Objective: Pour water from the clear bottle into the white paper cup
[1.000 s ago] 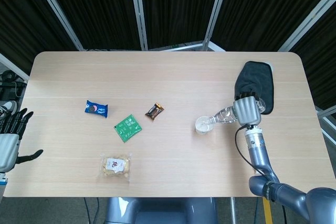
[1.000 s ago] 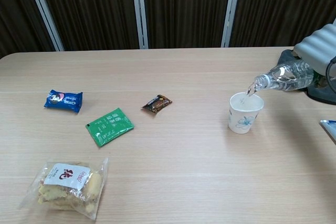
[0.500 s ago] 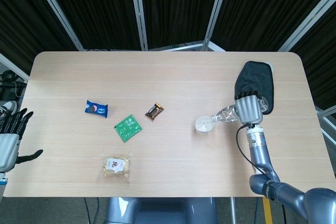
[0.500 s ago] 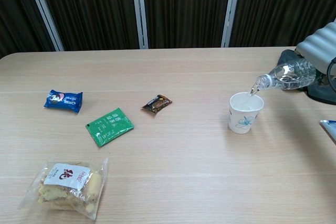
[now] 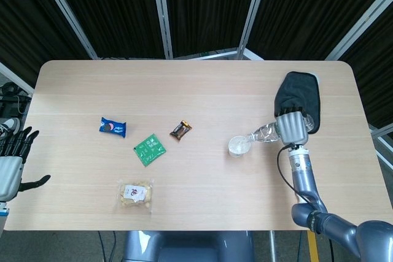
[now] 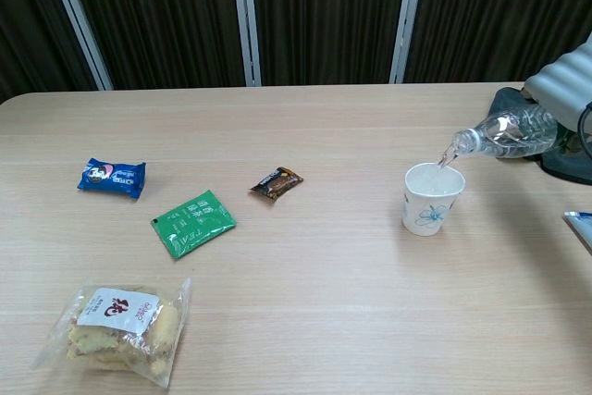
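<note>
Right hand [image 5: 291, 127] fingers around tilted clear bottle [image 6: 504, 134] above white paper cup [image 6: 432, 199]; left hand [image 5: 12, 162] fingers spread, empty

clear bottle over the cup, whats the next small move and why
Probably tip the clear bottle back toward upright. The right robot hand holds it tilted, mouth just above the white paper cup, and only a thin trickle shows at the mouth, so righting it would end the pour cleanly.

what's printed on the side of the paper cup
A pale blue flower on the white paper cup; clearest in the chest view.
</note>
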You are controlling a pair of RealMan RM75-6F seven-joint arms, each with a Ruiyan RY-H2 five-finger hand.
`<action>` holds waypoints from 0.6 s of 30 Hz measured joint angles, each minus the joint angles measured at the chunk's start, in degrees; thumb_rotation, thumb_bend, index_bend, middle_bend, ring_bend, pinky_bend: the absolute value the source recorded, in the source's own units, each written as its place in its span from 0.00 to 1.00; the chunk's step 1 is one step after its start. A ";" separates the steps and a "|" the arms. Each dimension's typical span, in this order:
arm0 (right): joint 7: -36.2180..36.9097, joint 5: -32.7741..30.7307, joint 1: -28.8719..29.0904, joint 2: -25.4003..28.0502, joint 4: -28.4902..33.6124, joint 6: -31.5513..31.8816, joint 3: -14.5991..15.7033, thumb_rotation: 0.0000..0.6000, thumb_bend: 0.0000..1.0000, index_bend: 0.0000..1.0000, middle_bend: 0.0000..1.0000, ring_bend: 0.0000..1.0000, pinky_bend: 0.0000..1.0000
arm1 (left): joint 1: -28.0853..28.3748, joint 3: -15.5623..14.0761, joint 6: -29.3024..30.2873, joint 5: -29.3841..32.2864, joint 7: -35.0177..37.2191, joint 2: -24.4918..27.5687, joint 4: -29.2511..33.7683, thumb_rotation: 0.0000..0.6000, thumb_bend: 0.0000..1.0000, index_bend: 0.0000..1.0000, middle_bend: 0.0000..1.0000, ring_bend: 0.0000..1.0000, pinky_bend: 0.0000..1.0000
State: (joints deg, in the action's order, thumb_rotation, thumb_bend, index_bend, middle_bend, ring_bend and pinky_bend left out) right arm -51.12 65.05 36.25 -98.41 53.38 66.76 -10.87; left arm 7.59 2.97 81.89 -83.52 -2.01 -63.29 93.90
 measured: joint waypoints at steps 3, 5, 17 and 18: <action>1.10 -0.61 -0.20 0.03 0.35 -0.53 -0.43 1.00 0.64 0.59 0.66 0.56 0.51 | 0.03 0.01 -0.06 0.04 0.02 0.01 -0.01 1.00 0.00 0.00 0.00 0.00 0.00; 2.33 -1.17 -0.37 0.09 0.87 -0.92 -0.91 1.00 0.64 0.59 0.66 0.56 0.52 | 0.04 0.00 -0.10 0.06 0.05 0.01 -0.02 1.00 0.00 0.00 0.00 0.00 0.00; 20.11 -3.27 -2.05 4.46 8.58 -5.54 -4.03 1.00 0.65 0.60 0.66 0.56 0.53 | 0.09 -0.08 -0.38 0.15 0.20 0.17 0.15 1.00 0.00 0.00 0.00 0.00 0.00; 22.04 -3.09 -2.23 4.91 9.08 -5.82 -4.15 1.00 0.66 0.60 0.66 0.56 0.53 | 0.09 -0.13 -0.42 0.10 0.21 0.19 0.21 1.00 0.00 0.00 0.00 0.00 0.00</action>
State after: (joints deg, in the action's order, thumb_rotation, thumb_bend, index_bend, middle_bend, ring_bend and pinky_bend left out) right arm -29.08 61.96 34.02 -93.50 62.47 60.94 -15.02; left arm 7.69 2.84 81.47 -83.42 -1.80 -63.10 94.11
